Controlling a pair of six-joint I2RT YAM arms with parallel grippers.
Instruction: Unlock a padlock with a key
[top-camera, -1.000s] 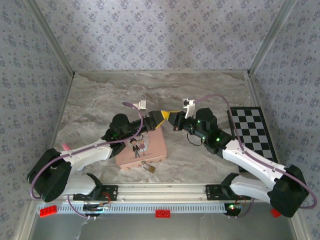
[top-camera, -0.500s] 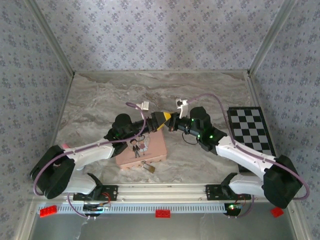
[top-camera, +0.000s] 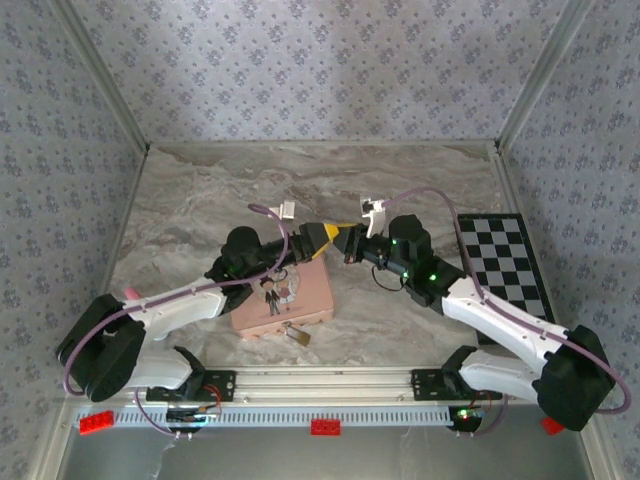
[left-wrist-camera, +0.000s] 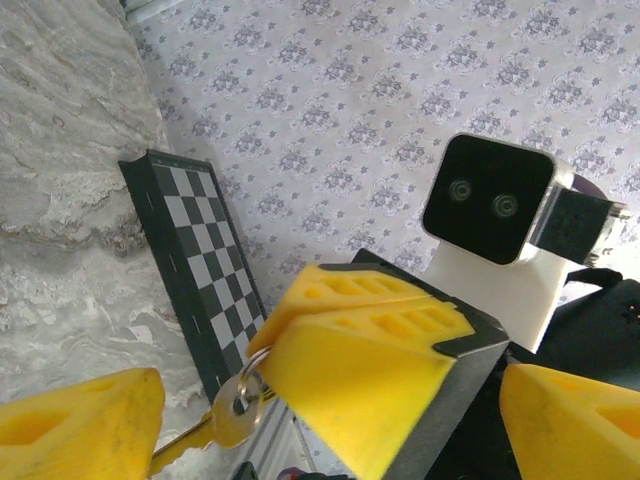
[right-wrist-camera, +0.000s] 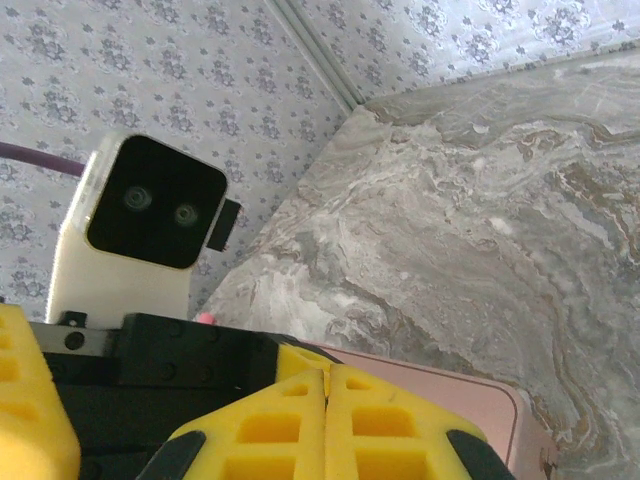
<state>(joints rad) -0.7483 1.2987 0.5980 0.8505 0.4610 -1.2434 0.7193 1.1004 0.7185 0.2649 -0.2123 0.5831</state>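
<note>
The small brass padlock (top-camera: 296, 335) lies on the table just in front of the pink tin (top-camera: 305, 292). Above the tin's far edge my two grippers meet tip to tip. My right gripper (top-camera: 346, 239) is shut, and in the left wrist view its yellow tips (left-wrist-camera: 275, 335) pinch a ring from which the small key (left-wrist-camera: 236, 408) hangs, blade pointing down-left. My left gripper (top-camera: 318, 241) is open, its fingers (left-wrist-camera: 80, 425) standing wide on either side of the right gripper. In the right wrist view the right gripper (right-wrist-camera: 327, 378) shows its pads pressed together; the key is hidden there.
A black-and-white checkerboard (top-camera: 505, 265) lies flat at the right of the table, near the wall. Patterned walls close in the back and both sides. The pink tin (right-wrist-camera: 450, 385) sits right below the grippers. A metal rail (top-camera: 330, 382) runs along the near edge.
Half a second ago the right gripper reached further left against the left gripper. It has drawn back to the right, about where it was a second ago. Padlock and tin have not moved.
</note>
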